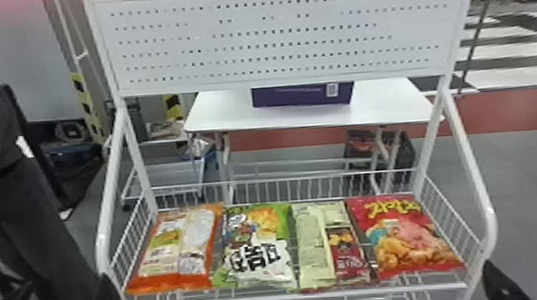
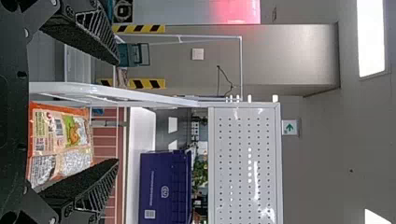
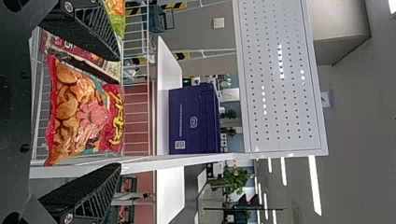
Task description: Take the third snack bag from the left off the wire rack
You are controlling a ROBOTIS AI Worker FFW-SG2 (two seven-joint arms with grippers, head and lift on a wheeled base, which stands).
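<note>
Fingers (image 2: 79, 186) apart on left gripper (image 2: 114, 112) and right gripper (image 3: 116, 112); 3rd snack bag (image 1: 315, 248): pale green, red.

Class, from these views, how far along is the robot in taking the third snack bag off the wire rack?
Done: nothing yet; the third snack bag lies flat in the wire rack. In hand: nothing; the left end effector and right end effector are open and empty. Left: reach, grasp that bag, lift it out.
</note>
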